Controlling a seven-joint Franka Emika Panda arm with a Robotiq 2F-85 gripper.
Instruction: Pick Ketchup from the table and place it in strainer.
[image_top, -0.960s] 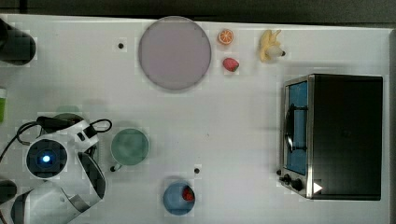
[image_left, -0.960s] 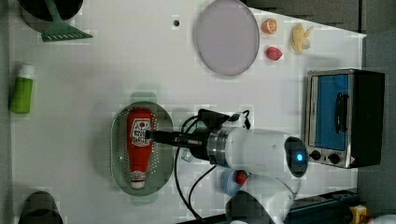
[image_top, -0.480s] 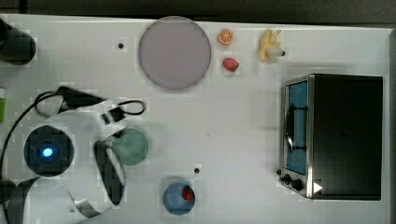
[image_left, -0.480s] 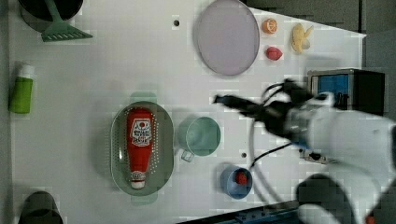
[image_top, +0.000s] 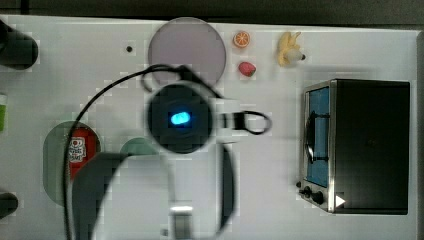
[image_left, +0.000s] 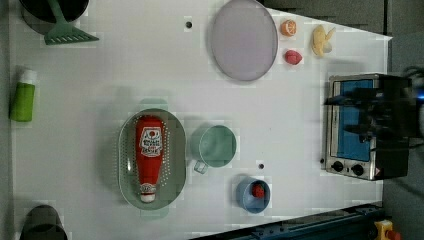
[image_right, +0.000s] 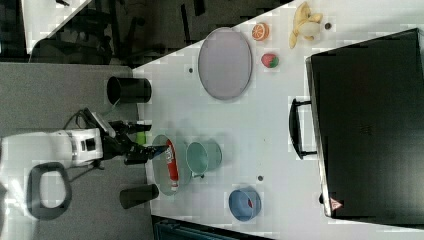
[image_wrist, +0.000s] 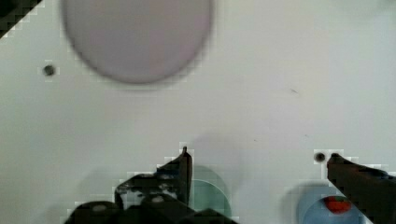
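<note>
The ketchup (image_left: 149, 155), a red bottle with a white label, lies on its side inside the pale green strainer (image_left: 125, 167); the top view shows the ketchup (image_top: 77, 150) in the strainer (image_top: 52, 160) at the top view's left. My gripper (image_wrist: 261, 163) is open, its two dark fingers (image_wrist: 183, 170) wide apart over bare white table with nothing between them. In the left view the gripper (image_left: 342, 116) is a dark blur in front of the toaster oven, far from the strainer. The right view has the gripper (image_right: 145, 142) beside the strainer (image_right: 159, 170) and ketchup (image_right: 171, 161).
A green mug (image_left: 215, 146) stands beside the strainer, and a blue bowl (image_left: 252, 194) holds a small red piece. A lilac plate (image_left: 243, 39), orange slice (image_left: 288, 27), strawberry (image_left: 293, 56) and banana (image_left: 322, 40) sit further off. A toaster oven (image_top: 360, 145) is at the top view's right.
The arm has swung away from the strainer across the table toward the oven side. The ketchup stays lying in the strainer. The fingers stay open.
</note>
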